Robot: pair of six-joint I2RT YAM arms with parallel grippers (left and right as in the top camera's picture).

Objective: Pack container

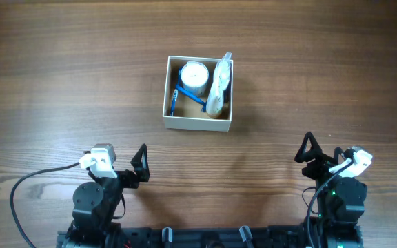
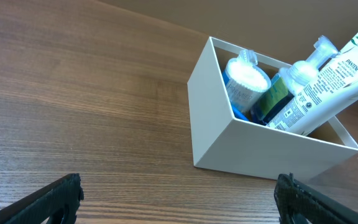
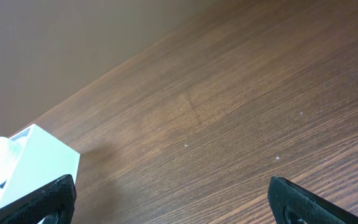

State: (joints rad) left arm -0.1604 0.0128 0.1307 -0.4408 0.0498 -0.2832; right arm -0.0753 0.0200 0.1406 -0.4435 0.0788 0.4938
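The container [image 1: 197, 123], a square white-walled cardboard box, sits at the table's middle, toward the far side. Inside it lie a round white-lidded jar [image 1: 194, 75], a blue toothbrush [image 1: 185, 96] and a white tube [image 1: 218, 86] leaning over the far wall. In the left wrist view the container [image 2: 219, 124] holds the jar [image 2: 247, 81], a white Pantene tube [image 2: 334, 78] and a green item [image 2: 277, 96]. My left gripper [image 1: 142, 164] is open and empty near the front edge, and shows in its wrist view [image 2: 179, 199]. My right gripper [image 1: 319, 157] is open and empty at the front right, seen also in the right wrist view [image 3: 173, 202], where a container corner [image 3: 39, 162] shows.
The wooden table [image 1: 60, 83] is bare around the container. A black cable [image 1: 36, 178] loops at the front left beside the left arm's base.
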